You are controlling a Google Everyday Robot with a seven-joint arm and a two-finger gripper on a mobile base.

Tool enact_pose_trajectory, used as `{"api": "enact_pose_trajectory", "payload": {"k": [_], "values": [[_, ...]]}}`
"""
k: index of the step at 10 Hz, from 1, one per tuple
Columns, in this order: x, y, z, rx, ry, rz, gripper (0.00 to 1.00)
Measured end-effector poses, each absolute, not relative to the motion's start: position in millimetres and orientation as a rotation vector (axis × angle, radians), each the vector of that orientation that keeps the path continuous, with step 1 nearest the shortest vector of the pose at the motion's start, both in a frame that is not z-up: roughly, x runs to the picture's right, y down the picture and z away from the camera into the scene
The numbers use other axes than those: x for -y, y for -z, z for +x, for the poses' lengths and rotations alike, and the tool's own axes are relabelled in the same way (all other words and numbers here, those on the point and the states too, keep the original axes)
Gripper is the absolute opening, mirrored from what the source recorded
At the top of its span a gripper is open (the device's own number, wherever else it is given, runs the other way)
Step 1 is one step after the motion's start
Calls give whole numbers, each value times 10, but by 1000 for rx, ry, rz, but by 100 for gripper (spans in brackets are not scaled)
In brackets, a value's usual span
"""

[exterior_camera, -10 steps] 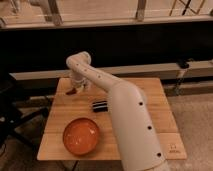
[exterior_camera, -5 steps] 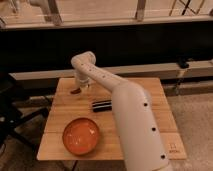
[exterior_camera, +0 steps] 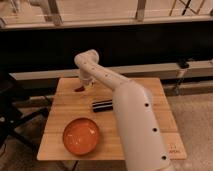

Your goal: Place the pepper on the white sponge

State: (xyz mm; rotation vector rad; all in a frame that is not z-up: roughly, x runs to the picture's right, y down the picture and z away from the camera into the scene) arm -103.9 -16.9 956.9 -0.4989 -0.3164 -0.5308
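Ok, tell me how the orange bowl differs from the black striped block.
The orange bowl is round, wide and open-topped; the black striped block is narrow and oblong. The bowl is far larger. The bowl sits near the table's front left; the block lies mid-table beside the arm. Both rest on the wood, apart from the tool at the far left.

Table [exterior_camera: 65,105]: light wooden top
Floor [exterior_camera: 192,107]: grey, speckled
Behind the table: dark wall band [exterior_camera: 125,47], pale ledge, railing posts above
Gripper [exterior_camera: 83,86]: far left of table
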Motion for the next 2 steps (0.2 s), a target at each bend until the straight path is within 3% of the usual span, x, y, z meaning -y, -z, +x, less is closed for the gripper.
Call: {"api": "enact_pose_trajectory", "payload": {"k": [2], "values": [[201,-9559,-900,297,530,-498,0]]}}
